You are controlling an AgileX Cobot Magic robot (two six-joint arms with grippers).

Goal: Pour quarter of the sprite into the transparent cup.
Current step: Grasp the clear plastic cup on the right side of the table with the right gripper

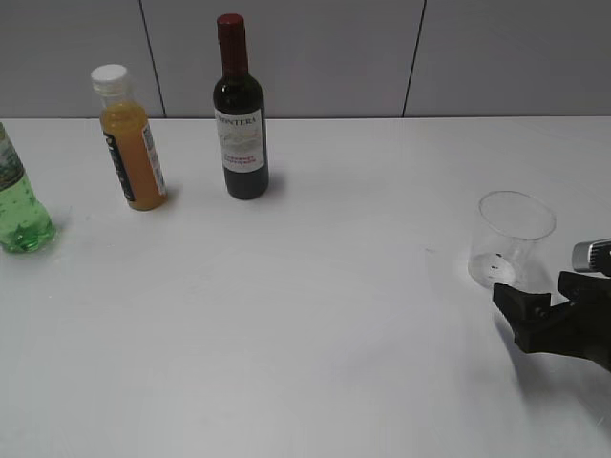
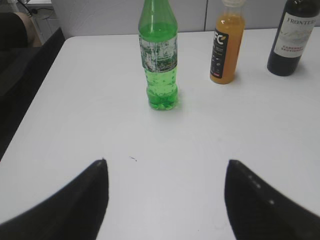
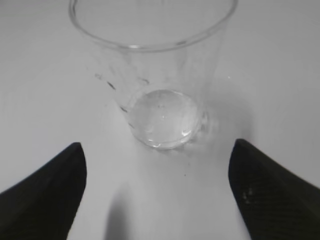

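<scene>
While both jaws gape empty, close right gripper (image 3: pixel 157 192) squarely round cup (image 3: pixel 155 75) near tabletop's (image 1: pixel 315 315) right edge, left gripper (image 2: pixel 165 200) onto sprite (image 2: pixel 160 60) midway up.

Three bottles: one sprite (image 1: pixel 19 212), one orange juice bottle (image 1: pixel 132 141), one wine bottle (image 1: pixel 240 116); one transparent cup (image 1: pixel 511 239).

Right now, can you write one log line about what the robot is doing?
stage: approach | left gripper: open, facing green plastic soda bottle | right gripper: open, near small clear plastic cup | cup: empty, upright | nothing held
</scene>
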